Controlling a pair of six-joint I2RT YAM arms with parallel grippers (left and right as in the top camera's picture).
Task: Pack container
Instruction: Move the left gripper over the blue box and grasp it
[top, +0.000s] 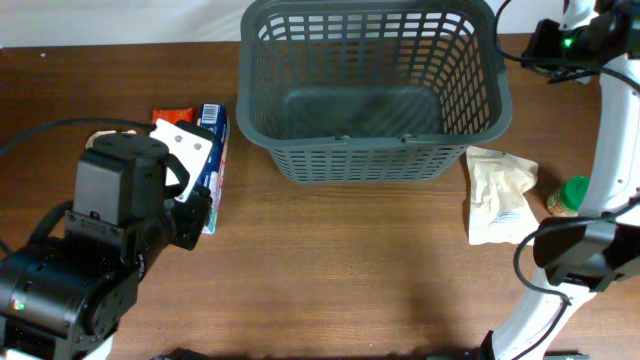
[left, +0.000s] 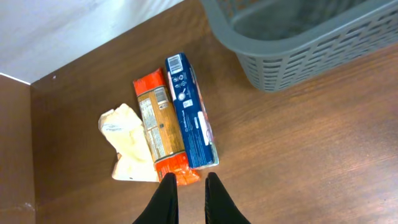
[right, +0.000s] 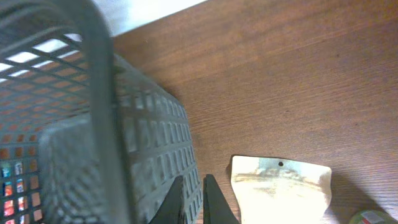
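Nearest the robot, the left arm (top: 100, 260) hangs over the brown wooden worktop (top: 350, 270). The left jaws are drawn almost together with only a thin slit between them, gripping nothing, just short of three packets lying side by side. These are a long blue printed carton (left: 189, 112), an orange foil-wrapped packet (left: 160, 127) touching its side, and a crumpled cream paper pouch (left: 127, 140) against the orange one. From overhead the arm's black bulk covers much of these three. On the other side the white right arm (top: 605, 170) stands beside a flat cream pouch with printed text (top: 497, 195). A small jar with a green lid (top: 570, 195) is partly hidden behind the arm. The right jaws are clenched on nothing, between that pouch and the basket wall. Farther back, mid-worktop near the far edge, sits the large dark grey slotted plastic basket (top: 370, 160) (its smooth grey floor shows in part). Its far rim is cut off by the overhead view's top edge.
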